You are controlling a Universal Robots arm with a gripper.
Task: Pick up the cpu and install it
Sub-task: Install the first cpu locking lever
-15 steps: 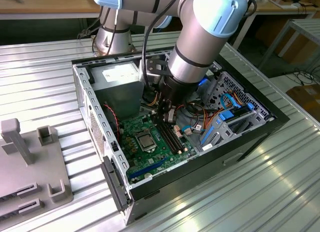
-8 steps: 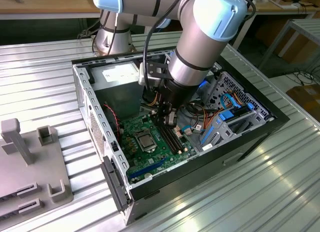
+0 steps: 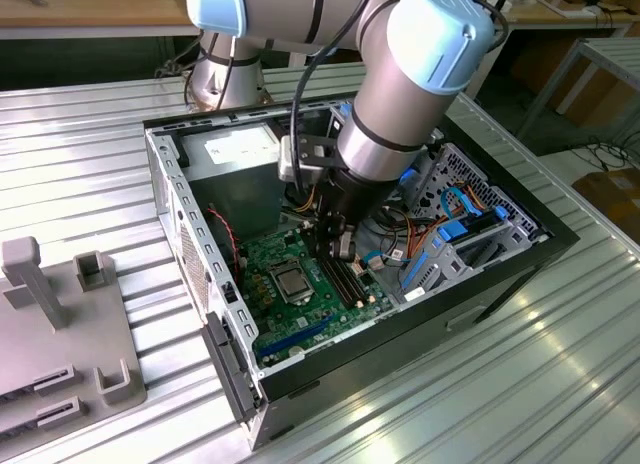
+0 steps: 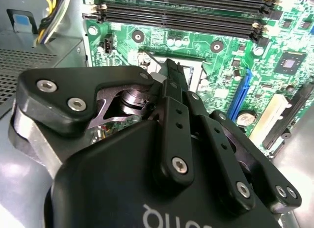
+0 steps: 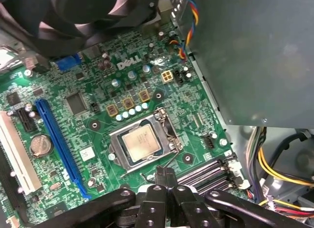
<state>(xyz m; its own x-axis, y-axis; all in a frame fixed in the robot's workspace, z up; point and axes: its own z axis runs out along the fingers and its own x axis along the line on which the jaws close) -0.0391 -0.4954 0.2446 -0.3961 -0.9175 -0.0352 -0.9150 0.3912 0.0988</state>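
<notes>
The cpu [image 5: 141, 142] is a flat silver-grey square lying in its silver-framed socket [image 5: 117, 138] on the green motherboard [image 5: 98, 80]; the exterior view has the cpu [image 3: 291, 282] near the board's middle. My gripper [image 5: 164, 175] hangs just beside the socket, on the side of the black memory slots [image 5: 206, 173], with its two black fingers pressed together and nothing between them. In the second wrist view the fingers [image 4: 174, 83] point down at the board by the socket's edge. In the exterior view the gripper [image 3: 336, 246] sits to the cpu's right, apart from it.
The open computer case [image 3: 190, 234] lies on a ribbed metal table [image 3: 90, 174]. Coloured cable bundles [image 5: 274, 174] and a grey metal power supply [image 5: 255, 56] stand close to the socket. A black fan [image 5: 83, 12], a blue slot [image 5: 59, 144] and a grey fixture [image 3: 60, 324] are nearby.
</notes>
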